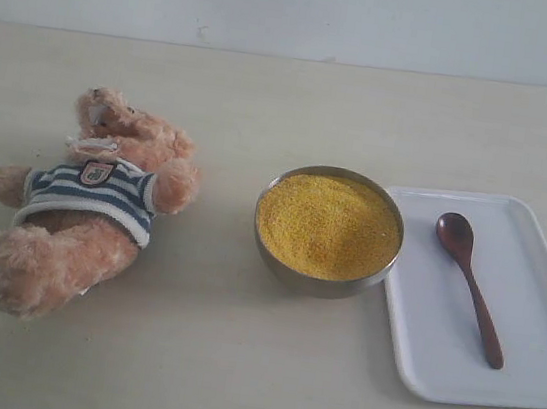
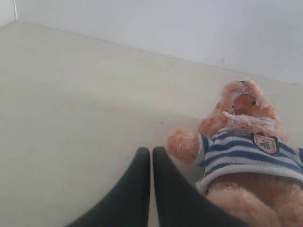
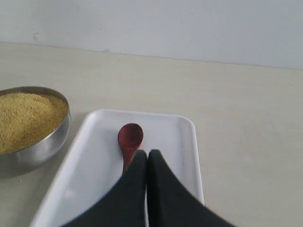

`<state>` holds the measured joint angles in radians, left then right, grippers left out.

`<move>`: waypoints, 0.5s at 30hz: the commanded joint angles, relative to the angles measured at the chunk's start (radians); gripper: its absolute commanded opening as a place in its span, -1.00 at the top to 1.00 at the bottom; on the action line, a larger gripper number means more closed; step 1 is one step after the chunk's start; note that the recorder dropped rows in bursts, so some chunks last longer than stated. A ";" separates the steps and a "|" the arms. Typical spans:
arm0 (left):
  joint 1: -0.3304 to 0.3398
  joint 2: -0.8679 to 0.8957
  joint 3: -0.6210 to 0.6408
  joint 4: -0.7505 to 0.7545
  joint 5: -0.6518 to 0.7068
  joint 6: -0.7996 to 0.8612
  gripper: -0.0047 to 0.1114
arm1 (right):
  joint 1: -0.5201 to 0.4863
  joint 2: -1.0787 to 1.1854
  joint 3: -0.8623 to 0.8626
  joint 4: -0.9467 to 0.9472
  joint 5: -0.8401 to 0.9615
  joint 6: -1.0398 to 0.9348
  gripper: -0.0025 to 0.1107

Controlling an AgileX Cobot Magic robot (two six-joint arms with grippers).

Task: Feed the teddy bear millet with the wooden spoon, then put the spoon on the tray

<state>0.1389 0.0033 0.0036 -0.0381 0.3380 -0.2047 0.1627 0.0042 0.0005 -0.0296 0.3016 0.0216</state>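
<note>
Bear [image 1: 92, 201]: lying near left edge.
Spoon [image 1: 469, 286]: on tray [image 1: 539, 330] by right edge, beside millet [image 1: 326, 224].
Left gripper [image 2: 150, 153]: closed, empty.
Right gripper [image 3: 147, 156]: closed, empty.
Progress: seemingly unstarted; scoop, feed, return remain.

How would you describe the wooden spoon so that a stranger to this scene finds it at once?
Find the white tray on the right of the exterior view, beside the metal bowl of yellow millet. The wooden spoon lies on it, alone: slim, dark reddish-brown, unlike anything nearby.
</note>
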 commanded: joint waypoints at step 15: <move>0.002 -0.003 -0.004 0.003 -0.008 0.003 0.85 | -0.003 -0.004 -0.034 0.190 -0.435 0.535 0.96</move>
<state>0.1389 0.0033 0.0036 -0.0381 0.3380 -0.2047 0.1627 0.0042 0.0005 0.1799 -0.1956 0.4937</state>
